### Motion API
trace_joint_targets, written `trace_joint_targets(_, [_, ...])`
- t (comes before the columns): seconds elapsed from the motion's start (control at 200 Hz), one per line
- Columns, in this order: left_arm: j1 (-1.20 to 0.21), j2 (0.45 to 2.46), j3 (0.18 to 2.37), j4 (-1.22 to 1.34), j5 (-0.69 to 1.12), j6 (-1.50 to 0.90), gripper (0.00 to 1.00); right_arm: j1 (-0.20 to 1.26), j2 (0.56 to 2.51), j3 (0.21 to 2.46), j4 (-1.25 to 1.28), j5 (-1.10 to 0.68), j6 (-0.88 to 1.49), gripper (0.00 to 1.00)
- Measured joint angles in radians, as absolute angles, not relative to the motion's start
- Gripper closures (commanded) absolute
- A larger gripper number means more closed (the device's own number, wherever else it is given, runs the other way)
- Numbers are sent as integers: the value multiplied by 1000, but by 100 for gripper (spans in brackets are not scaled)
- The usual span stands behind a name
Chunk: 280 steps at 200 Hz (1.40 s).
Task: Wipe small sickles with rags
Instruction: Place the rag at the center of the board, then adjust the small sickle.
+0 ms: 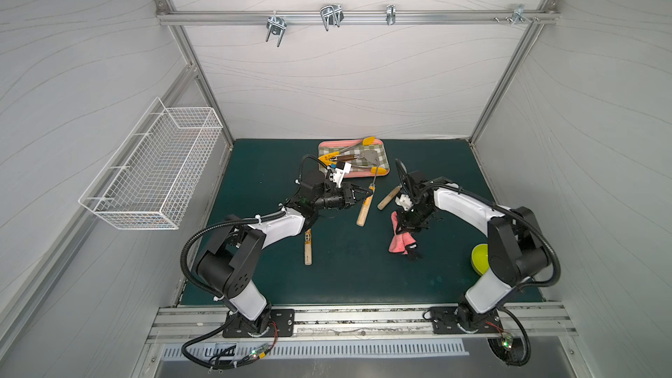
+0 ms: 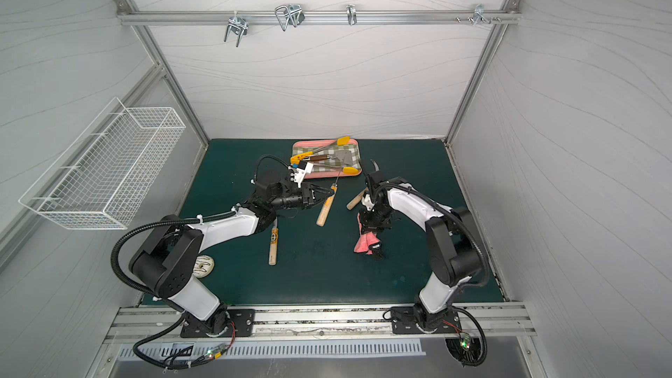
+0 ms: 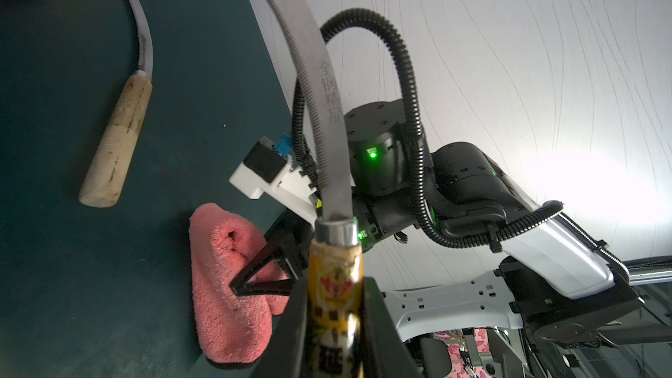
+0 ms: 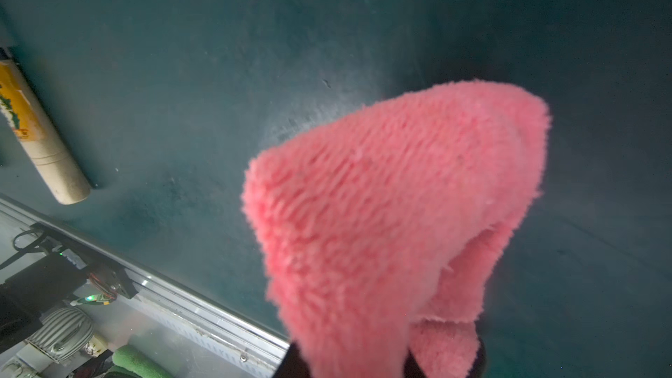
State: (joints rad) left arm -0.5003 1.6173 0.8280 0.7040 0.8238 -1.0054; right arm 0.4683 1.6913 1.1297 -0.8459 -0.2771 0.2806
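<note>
Mid-mat: L gripper (image 1: 366, 195) is clenched on the orange-labelled pale wooden handle of a small sickle with curved grey blade (image 1: 363, 210). Its blade points at the pink-rimmed checked tray (image 1: 334, 142), 12 o'clock on the dark green mat (image 1: 254, 176). At the sickle's 4 o'clock, R gripper (image 1: 404, 228) pinches a pink fuzzy cloth (image 1: 398, 245). A second labelled sickle (image 1: 308, 249) lies at 8 o'clock, partly under L arm. A plain-handled third sickle (image 1: 387, 198) lies at 2 o'clock.

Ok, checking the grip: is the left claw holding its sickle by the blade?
No, the left claw clamps the sickle by its labelled handle; the blade sticks out free.
</note>
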Motion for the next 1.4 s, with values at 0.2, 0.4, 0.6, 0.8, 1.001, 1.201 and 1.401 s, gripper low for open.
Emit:
trace_joint_targets(0.2, [-480,1594,807,690,824,-997,100,484,1740,1156,-815,-284,292,44])
trace_joint_targets(0.4, [-478,1593,807,689,824,-997,100,484,1684,1161,-815,-300,290,36])
trace_joint_targets(0.6, [-478,1593,807,688,826,-997,100,484,1523,1159,-826,-319,298,38])
trace_joint_targets(0.8, [-478,1591,803,689,833,-997,100,449,1438,1168,-833,-341,320,46])
trace_joint_targets(1.001, [-479,1567,765,684,835,-997,100,427,1439,1237,-833,-348,329,52])
trace_joint_targets(1.201, [-506,1546,764,670,840,-984,100,428,1439,1228,-729,-477,381,57])
trace_joint_targets(1.401, [-551,1541,764,647,843,-965,100,444,1439,1186,-520,-610,507,56])
